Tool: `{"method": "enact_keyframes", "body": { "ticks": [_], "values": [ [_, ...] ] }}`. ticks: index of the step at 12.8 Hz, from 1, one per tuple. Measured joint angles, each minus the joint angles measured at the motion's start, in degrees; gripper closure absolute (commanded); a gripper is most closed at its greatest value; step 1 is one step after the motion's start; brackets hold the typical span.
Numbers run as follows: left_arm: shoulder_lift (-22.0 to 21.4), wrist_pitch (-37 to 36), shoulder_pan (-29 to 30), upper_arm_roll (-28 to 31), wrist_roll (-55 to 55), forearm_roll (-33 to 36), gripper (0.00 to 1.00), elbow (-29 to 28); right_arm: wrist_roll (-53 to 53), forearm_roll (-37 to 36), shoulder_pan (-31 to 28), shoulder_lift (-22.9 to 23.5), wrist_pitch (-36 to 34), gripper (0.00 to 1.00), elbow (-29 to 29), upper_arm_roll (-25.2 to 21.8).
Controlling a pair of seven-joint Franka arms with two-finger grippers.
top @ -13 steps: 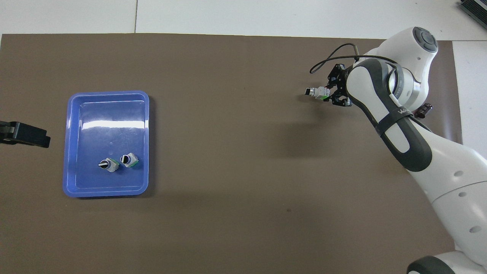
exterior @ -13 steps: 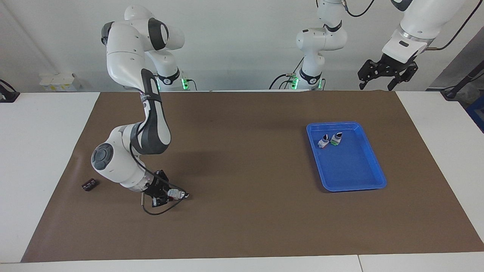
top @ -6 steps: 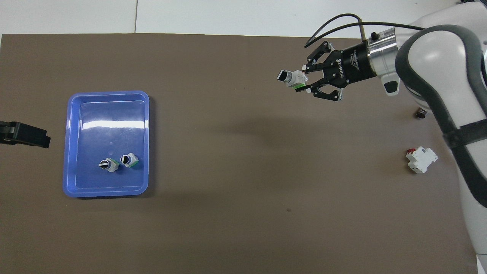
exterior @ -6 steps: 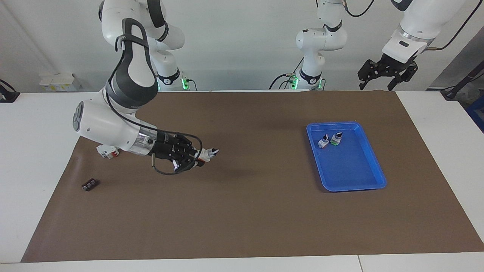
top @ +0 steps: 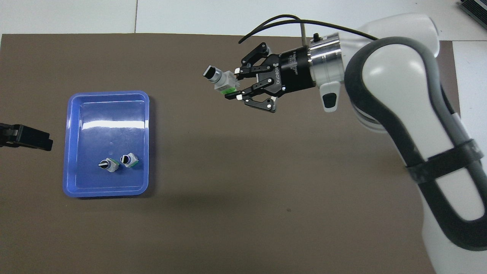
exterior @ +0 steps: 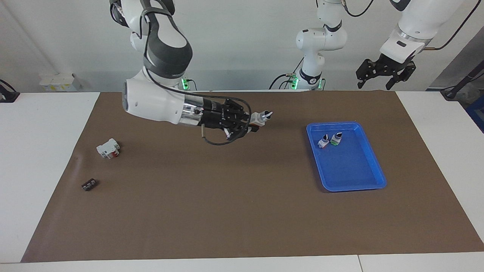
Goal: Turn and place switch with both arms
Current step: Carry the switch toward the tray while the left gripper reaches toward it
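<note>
right pincer is clamped on just the switch base, up in the air short of the blue tray; any wobble could drop it, left pincer waits open

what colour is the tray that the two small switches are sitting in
Blue. The tray shows best in the overhead view, holding two switches.

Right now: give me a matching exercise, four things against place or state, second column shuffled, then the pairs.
1. right gripper
2. left gripper
3. blue tray
4. white block with red lever

A. on the mat at the right arm's end
B. open, raised at the left arm's end
C. holds two small switches
D. shut on the switch, above the mat

Pairs: 1-D, 2-B, 3-C, 4-A
</note>
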Motion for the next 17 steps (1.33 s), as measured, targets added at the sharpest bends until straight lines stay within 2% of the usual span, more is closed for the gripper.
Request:
{"method": "enact_keyframes", "body": {
  "ticks": [2,4,6,9,12,14,17],
  "values": [
    [-0.14,0.74,-0.01,-0.22,-0.02,0.00,0.00,0.00,0.42,1.60,3.54,-0.01,2.26,1.00,-0.33,0.08],
    [-0.15,1.55,-0.17,-0.67,-0.02,-1.95,0.00,0.00,0.42,2.33,4.70,-0.07,2.30,1.00,-0.56,0.10],
    [-0.16,2.06,-0.30,-0.74,-0.82,-9.65,0.00,0.00,0.34,2.36,5.57,-0.29,2.26,1.00,-1.06,0.12],
    [-0.16,2.90,-0.47,-0.79,-0.93,-17.20,0.02,0.00,-0.34,2.36,7.15,-1.64,2.24,1.00,-3.84,0.14],
    [-0.16,4.78,-0.62,-0.90,-0.94,-27.71,0.26,0.00,-0.74,2.36,7.65,-3.15,2.24,1.00,-5.87,0.13],
    [-0.16,4.95,-0.79,-1.14,-0.74,-30.87,0.44,-0.05,-0.75,2.36,7.64,-3.86,2.24,1.00,-6.94,0.10],
    [-0.19,6.19,-2.30,-2.09,-0.68,-33.69,0.45,-0.89,-0.76,2.36,7.64,-4.22,2.25,1.00,-7.53,0.09]
  ]
}}
